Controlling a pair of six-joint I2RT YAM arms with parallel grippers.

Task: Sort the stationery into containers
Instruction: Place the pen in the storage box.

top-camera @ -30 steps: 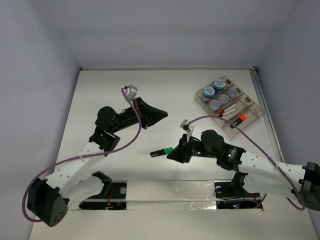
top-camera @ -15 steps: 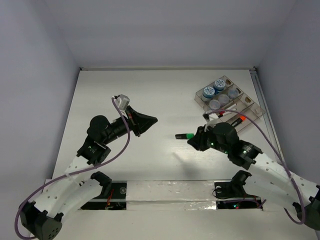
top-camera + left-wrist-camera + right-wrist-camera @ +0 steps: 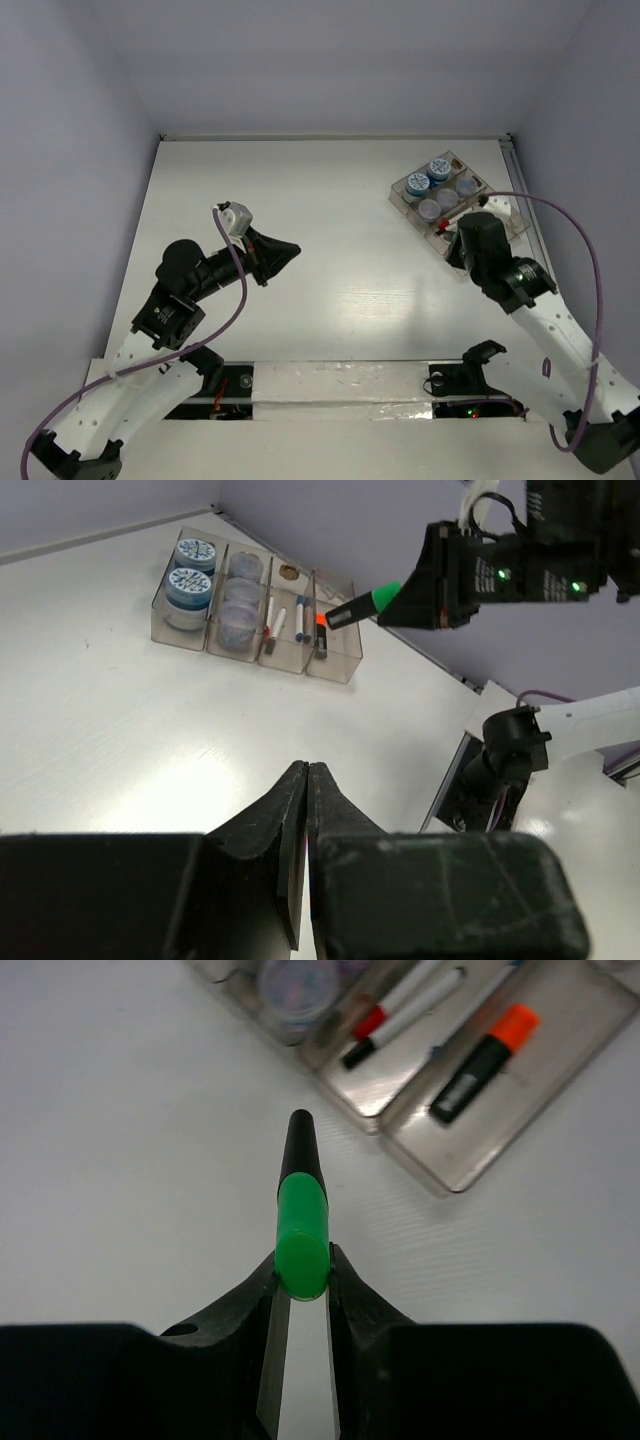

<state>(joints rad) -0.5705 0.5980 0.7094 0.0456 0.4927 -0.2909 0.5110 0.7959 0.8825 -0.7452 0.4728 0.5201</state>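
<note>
A: What is being shown from the top view?
B: The right arm (image 3: 505, 280) is being seen reaching to the near edge of the clear tray (image 3: 521, 228). Its fingers are being hidden under the wrist, so their state cannot be told there. The left gripper (image 3: 292, 247) is being held well apart, over the table (image 3: 330, 180).

A: What is being added by the left wrist view?
B: The left gripper is being shown with its jaws pressed together and nothing between them. Beyond it, the right gripper (image 3: 392, 598) is being seen side-on, raised above the tray. The green highlighter (image 3: 358, 604) is being pinched by its green end, with the black barrel sticking out. Only here is its height being revealed. The round pots (image 3: 190, 565) are being seen lying in their compartments.

A: And by the right wrist view?
B: The narrow gap between the jaws is being filled by the green cap. The barrel is being pointed toward the tray, with bare table under it. The pens (image 3: 400, 1005) and the orange highlighter (image 3: 480, 1055) are being seen in neighbouring compartments, an alignment no other view is giving.

A: How is the highlighter being expected to handle?
B: It is being judged light, stiff and smooth, so an end pinch may be letting it swivel; a mid-barrel hold is being judged steadier
</note>
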